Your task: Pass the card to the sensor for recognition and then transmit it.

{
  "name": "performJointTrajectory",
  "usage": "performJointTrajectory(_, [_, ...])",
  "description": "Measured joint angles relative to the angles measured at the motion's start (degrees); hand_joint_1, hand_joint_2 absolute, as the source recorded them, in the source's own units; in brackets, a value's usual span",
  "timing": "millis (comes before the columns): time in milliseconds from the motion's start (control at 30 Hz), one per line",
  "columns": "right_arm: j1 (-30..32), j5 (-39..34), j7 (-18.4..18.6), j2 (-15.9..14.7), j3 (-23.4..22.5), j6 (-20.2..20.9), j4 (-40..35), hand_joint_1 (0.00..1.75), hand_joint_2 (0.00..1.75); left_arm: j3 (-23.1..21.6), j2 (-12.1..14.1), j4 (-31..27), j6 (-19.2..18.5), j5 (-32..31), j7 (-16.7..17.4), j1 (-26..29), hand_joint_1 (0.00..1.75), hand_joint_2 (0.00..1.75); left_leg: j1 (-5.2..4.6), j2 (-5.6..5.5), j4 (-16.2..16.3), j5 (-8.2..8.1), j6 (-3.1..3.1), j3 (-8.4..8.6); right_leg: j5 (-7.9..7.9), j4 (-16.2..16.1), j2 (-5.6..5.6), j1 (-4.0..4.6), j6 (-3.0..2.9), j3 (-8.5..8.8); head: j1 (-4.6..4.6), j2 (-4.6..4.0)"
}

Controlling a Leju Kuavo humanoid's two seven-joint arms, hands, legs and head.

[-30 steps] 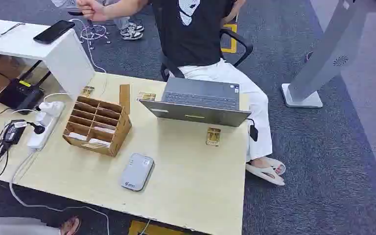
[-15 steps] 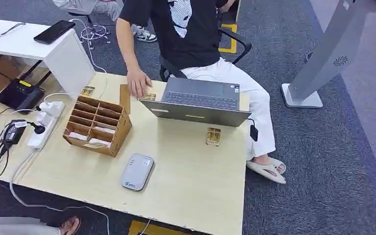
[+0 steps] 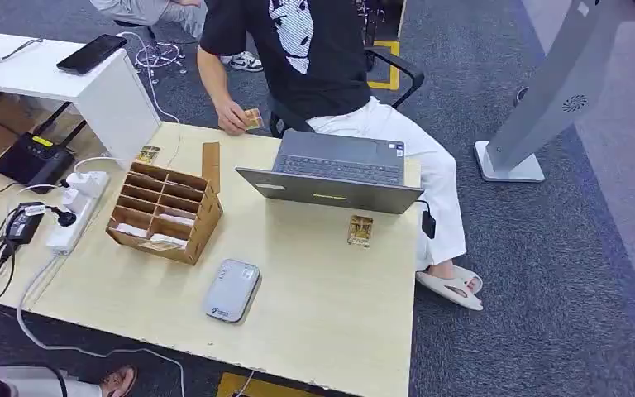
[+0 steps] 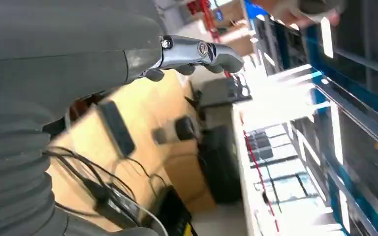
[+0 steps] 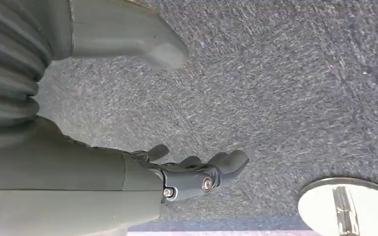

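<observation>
Right hand (image 5: pixel 197 172) (grey, ribbed cover) hangs empty above speckled carpet (image 5: pixel 285 83).

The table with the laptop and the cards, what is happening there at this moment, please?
A seated person's hand holds a card above the far edge of the table, beside the open laptop. Another card lies in front of the laptop, and a grey sensor sits near the wooden organizer. The robot handles nothing: its left hand and right hand hold nothing, the right one hanging over the carpet.
</observation>
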Motion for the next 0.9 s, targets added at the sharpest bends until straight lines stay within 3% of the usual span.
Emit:
performJointTrajectory(533, [-0.4,5.6,3.2,0.4,-2.3,0.7,0.2,0.00,1.75,-18.4,0.8,0.2,-2.3,-22.0,12.2,-15.8,0.00,1.75,-0.01,0.07,0.1,0.05,0.01,-0.02,0.12,0.0,0.09,0.00,-0.01,-0.04,0.02,-0.02])
performJointTrajectory(900, [-0.6,9.7,5.6,0.4,-3.4,2.4,0.3,0.00,1.75,-31.8,-0.2,2.5,-1.7,-36.7,19.1,-25.6,0.00,1.75,-0.01,0.13,0.1,0.05,0.01,-0.04,0.18,0.0,0.15,0.00,0.02,-0.08,0.00,0.00])
